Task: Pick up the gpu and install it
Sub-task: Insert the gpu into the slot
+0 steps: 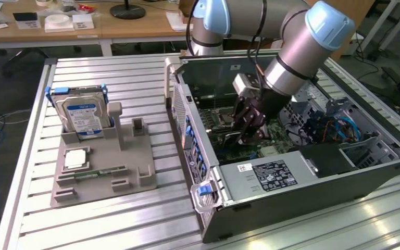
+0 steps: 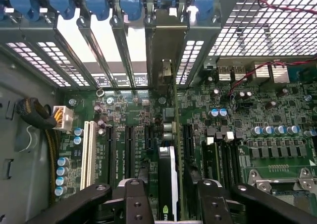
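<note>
The black claw (image 2: 171, 204) is down inside the open grey computer case (image 1: 311, 177), its jaws parted, one finger (image 2: 131, 201) on each side of the thin dark expansion card with a pale edge, the gpu (image 2: 167, 184). Whether the pads press the card or stand just clear of it cannot be told. The gpu stands on edge over the green motherboard (image 2: 277, 115), in line with a black slot, its far end toward the metal bracket bay under the blue clips (image 2: 131, 1). In the exterior view the claw (image 1: 249, 133) hangs from the silver and pale blue arm (image 1: 297, 47). Well apart, at the exterior view's left, a grey holder (image 1: 99, 172) on the slatted metal desk (image 1: 137, 224) carries a silver hard drive with blue-white label (image 1: 82, 117).
</note>
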### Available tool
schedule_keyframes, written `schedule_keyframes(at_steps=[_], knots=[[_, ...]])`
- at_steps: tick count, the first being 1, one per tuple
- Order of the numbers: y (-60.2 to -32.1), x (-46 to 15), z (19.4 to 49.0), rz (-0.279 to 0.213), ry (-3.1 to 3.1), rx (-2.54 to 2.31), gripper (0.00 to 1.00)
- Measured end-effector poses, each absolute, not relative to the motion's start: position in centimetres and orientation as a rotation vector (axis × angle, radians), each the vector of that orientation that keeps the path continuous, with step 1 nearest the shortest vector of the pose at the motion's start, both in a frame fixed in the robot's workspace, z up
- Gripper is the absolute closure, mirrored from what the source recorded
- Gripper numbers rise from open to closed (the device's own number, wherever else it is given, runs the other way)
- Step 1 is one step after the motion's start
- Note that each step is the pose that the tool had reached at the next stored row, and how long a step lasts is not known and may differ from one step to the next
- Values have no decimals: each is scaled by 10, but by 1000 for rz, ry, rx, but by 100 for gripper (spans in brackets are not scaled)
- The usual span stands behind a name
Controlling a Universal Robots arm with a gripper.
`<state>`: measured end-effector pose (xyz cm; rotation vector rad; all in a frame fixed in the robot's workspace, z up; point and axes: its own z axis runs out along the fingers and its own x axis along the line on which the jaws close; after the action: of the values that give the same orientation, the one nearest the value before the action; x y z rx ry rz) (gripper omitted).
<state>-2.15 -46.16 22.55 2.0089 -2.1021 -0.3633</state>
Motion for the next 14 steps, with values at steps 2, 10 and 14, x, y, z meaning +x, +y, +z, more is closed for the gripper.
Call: schedule_keyframes(at_steps=[2, 10, 14], knots=[[-462, -23, 229, -351, -2109, 2017, 59], [-462, -32, 235, -283, -2149, 2059, 59], [-462, -37, 237, -247, -2170, 2080, 59]])
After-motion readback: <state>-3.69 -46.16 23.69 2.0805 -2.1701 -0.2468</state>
